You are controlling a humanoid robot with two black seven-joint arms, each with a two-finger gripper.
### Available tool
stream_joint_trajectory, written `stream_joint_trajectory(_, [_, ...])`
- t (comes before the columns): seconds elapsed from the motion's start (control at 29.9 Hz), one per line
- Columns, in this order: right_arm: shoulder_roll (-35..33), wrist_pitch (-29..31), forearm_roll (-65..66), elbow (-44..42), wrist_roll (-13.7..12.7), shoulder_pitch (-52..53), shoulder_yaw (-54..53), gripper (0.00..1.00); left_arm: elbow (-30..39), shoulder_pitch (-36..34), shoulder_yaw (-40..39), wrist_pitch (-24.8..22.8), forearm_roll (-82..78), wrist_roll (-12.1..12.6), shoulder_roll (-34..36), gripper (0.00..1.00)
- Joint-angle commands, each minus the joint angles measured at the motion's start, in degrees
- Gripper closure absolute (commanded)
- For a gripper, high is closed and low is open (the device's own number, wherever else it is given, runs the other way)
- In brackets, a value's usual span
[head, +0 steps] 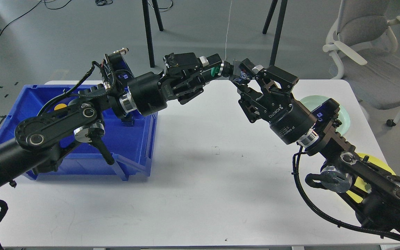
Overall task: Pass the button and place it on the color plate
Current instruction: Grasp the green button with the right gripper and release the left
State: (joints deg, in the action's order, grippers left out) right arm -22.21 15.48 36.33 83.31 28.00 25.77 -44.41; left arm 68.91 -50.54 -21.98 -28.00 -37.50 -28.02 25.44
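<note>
I see a white table (pixel 200 180). On its left sits a blue bin (pixel 141 146). On its right lie a pale green plate (pixel 344 116) and a yellow plate (pixel 377 161), both partly hidden.

Green button (pixel 215 71), blue bin (pixel 141 139) (plates (pixel 377 163) yellow, mint)

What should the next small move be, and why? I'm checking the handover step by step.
Probably close the right gripper on the green button before the left gripper lets go. The two grippers meet tip to tip above the white table, the button sits at the left fingertips, and the green plate waits on the right.
</note>
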Motion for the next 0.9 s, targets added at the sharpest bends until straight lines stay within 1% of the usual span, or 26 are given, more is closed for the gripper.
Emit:
stream_joint_trajectory(0.0, [-0.11,-0.01,0.06,0.01,0.0,0.34,-0.06,0.75,0.0,0.0,0.1,0.0,-0.11,0.02,0.05,0.82])
stream_joint_trajectory(0.13, [-0.12,0.08,0.06,-0.08,0.0,0.34,-0.06,0.8,0.0,0.09,0.1,0.0,-0.11,0.02,0.05,0.75])
stream_joint_trajectory(0.27, [-0.12,0.08,0.14,0.01,0.0,0.34,0.03,0.86,0.0,0.09,0.1,0.0,-0.11,0.02,0.05,0.75])
stream_joint_trajectory(0.33, [-0.2,0.08,0.14,-0.08,0.0,0.34,0.03,0.87,0.0,0.09,0.1,0.0,-0.11,0.02,0.05,0.74])
stream_joint_trajectory(0.37, [-0.2,0.08,0.23,-0.08,0.0,0.34,0.03,0.88,0.0,0.09,0.1,0.0,-0.11,0.02,0.05,0.72])
stream_joint_trajectory(0.4, [-0.2,0.08,0.32,-0.08,0.0,0.34,0.03,0.88,0.0,0.09,0.01,0.0,-0.11,0.02,0.05,0.67])
stream_joint_trajectory(0.47, [-0.2,0.08,0.32,-0.08,0.0,0.34,0.03,0.89,0.0,0.18,0.01,0.0,-0.11,0.02,-0.04,0.53])
stream_joint_trajectory(0.57, [-0.55,0.08,0.41,-0.08,0.0,0.25,0.03,0.9,0.0,0.53,0.01,0.0,-0.11,0.02,-0.12,0.45])
stream_joint_trajectory(0.67, [-0.82,0.08,0.58,-0.43,0.0,-0.19,0.03,0.91,0.0,0.88,0.01,0.0,-0.2,0.02,-0.04,0.38])
stream_joint_trajectory(0.87, [-1.08,0.08,0.67,-0.52,0.0,-0.72,-0.5,0.91,0.0,0.88,-0.08,0.0,-0.11,0.02,-0.12,0.31])
